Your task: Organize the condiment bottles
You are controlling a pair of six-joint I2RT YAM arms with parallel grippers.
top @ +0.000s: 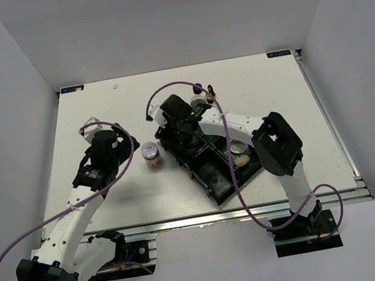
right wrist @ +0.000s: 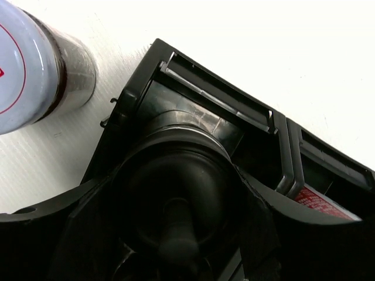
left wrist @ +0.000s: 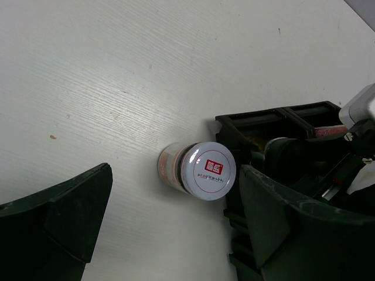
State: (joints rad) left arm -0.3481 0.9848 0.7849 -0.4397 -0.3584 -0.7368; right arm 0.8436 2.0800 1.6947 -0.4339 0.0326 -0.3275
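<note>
Condiment bottles are split between the black four-compartment tray (top: 215,192) and the white table (top: 273,98). The tall dark black-capped bottle (right wrist: 187,205) stands upright in the tray's far end compartment. The right wrist camera looks down on its cap, so its long axis runs straight up toward the lens. The right gripper (right wrist: 176,181) comes down over it, with a finger pressed against each side of the bottle, gripping it. In the neighbouring compartment a red label (right wrist: 319,202) shows, though the container it belongs to is mostly hidden. A short jar with pale contents (top: 240,155) sits upright further along the tray, under the right forearm.

The white-lidded jar (left wrist: 205,170) stands upright on the table with its red-marked lid facing up, just beside the tray's far left corner. More small bottles (top: 199,99) stand near the tray's far corner, partly covered by cable and too small to tell apart.

The right arm rises from its base to a bent elbow over the tray's near end. From there it reaches left and away along the tray, with the wrist turned downward. The left arm folds back off the table's near edge, then stretches forward. The left gripper (left wrist: 174,175) is tilted down toward the white-lidded jar with its fingers spread wide and holding nothing. The jar sits ahead between them.
</note>
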